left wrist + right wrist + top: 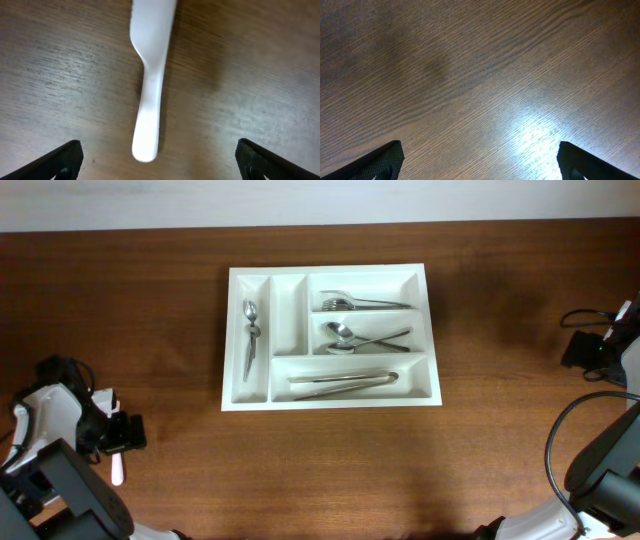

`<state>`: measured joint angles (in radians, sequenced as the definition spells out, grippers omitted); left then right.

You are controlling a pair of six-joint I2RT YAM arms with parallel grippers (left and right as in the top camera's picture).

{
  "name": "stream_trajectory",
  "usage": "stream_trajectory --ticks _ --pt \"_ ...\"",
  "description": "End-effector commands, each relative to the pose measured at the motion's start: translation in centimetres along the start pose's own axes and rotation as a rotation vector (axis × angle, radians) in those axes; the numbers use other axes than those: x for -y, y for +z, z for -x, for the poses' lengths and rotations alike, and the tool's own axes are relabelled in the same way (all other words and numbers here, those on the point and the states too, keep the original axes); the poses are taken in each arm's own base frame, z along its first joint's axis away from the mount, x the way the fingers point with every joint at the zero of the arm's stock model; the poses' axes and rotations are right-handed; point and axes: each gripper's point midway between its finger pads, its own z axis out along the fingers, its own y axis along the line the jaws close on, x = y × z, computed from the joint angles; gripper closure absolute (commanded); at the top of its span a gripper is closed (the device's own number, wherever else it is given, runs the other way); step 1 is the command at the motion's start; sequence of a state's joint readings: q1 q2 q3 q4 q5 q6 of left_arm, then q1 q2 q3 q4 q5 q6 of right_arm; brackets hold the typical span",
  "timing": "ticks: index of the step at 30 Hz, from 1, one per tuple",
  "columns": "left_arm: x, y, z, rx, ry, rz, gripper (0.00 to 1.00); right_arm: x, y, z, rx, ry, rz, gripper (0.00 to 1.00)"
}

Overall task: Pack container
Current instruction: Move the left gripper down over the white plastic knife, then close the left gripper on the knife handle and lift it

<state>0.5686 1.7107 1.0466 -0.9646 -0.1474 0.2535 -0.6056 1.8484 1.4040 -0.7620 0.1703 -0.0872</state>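
Container (330, 404) here's a big white rectangular plastic cutlery tray: light, stiff, kinda slick, so I'd pinch a rim wall. Both jaws spread wide, gripping nothing.

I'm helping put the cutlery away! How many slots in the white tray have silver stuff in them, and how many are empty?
Slots holding silver cutlery: 4
Empty slots: 1
Total slots in the tray: 5
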Motion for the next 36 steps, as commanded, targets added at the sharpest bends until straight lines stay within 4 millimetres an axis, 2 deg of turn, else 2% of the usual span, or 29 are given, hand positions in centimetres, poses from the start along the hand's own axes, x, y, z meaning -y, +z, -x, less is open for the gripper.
stream_trajectory --ticks 1,8,18,25,35,36 --pt "0.7 0.4 0.0 0.029 -0.081 -0.054 0.0 -0.1 -0.3 -0.1 0.004 -0.005 0.0 0.01" --pt "0.8 1.0 1.6 0.105 -0.055 -0.061 0.0 -0.1 -0.3 -0.1 0.004 -0.005 0.0 0.01" --pt "0.9 1.5 2.7 0.14 0.033 -0.069 0.0 -0.1 -0.3 -0.1 0.004 -0.005 0.0 0.01" --pt "1.7 3.3 2.3 0.088 0.043 -0.107 0.01 -0.1 -0.3 -0.1 0.004 -0.005 0.0 0.01" --pt "2.1 4.4 1.9 0.047 0.048 -0.123 0.0 -0.1 -0.3 -0.1 0.004 -0.005 0.0 0.01" --pt "2.0 4.4 1.9 0.047 0.052 -0.122 0.04 -0.1 -0.3 -0.1 0.004 -0.005 0.0 0.01"
